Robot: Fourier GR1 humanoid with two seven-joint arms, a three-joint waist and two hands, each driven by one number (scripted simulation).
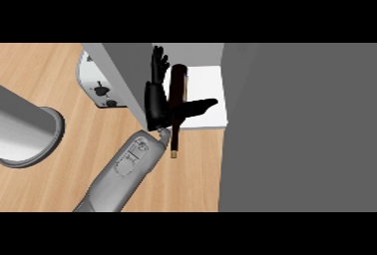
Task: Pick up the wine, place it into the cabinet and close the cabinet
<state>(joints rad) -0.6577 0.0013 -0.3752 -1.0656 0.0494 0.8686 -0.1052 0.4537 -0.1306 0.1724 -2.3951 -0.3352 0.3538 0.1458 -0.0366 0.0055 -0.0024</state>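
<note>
- Inside the open cabinet [210, 74], the wine bottle [177, 94] lies partly on the white shelf, neck poking out toward the near side.
- Hand [156, 102] has fingers straight, thumb spread over the bottle (not pinching it).
- Risk: bottle could roll out, or block the cabinet door [121, 74] closing.
</note>
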